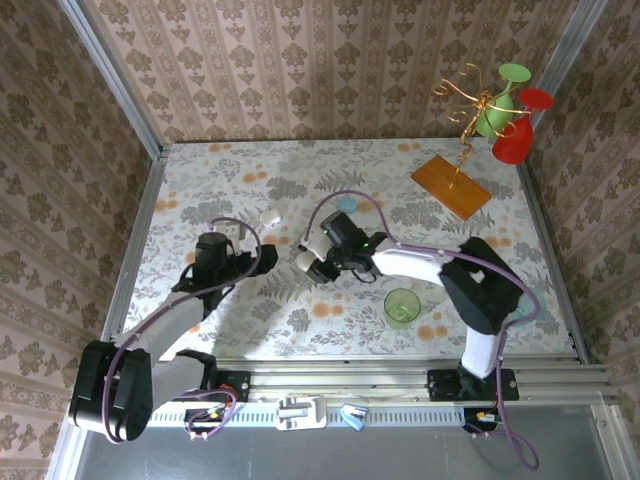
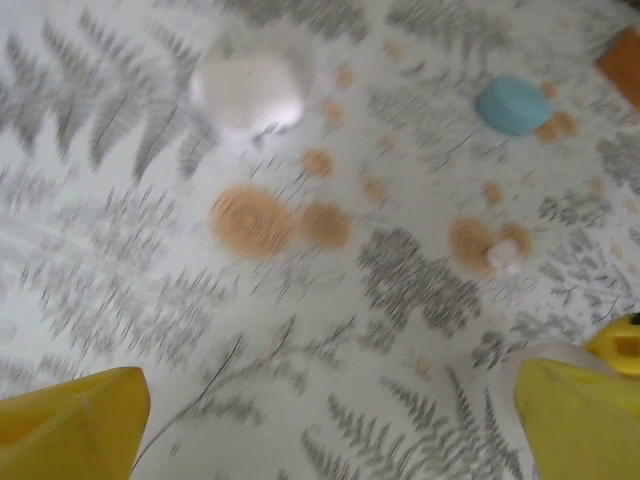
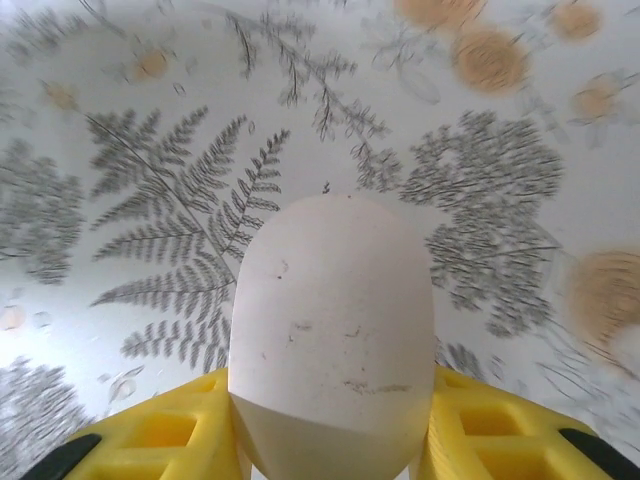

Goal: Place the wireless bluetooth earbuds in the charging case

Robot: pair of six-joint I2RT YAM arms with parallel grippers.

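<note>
My right gripper (image 3: 335,440) is shut on a white pebble-shaped charging case (image 3: 335,320), whose closed shell sticks out forward between the yellow fingers (image 3: 150,435), just above the fern-patterned cloth. In the top view this gripper (image 1: 308,263) sits mid-table. My left gripper (image 2: 330,440) is open with bare cloth between its yellow fingers (image 2: 70,425). Ahead of it lie a blurred white case (image 2: 248,92), a pale blue case (image 2: 513,105) and a tiny white earbud (image 2: 503,255). From above, the left gripper (image 1: 258,256) lies left of the right one, with the white case (image 1: 268,215) and the blue case (image 1: 333,203) beyond.
A green cup (image 1: 402,305) stands near the right arm's forearm. An orange board (image 1: 450,185) with a wire stand carrying a green and a red cup (image 1: 505,120) is at the back right. Patterned walls enclose the table (image 1: 250,320).
</note>
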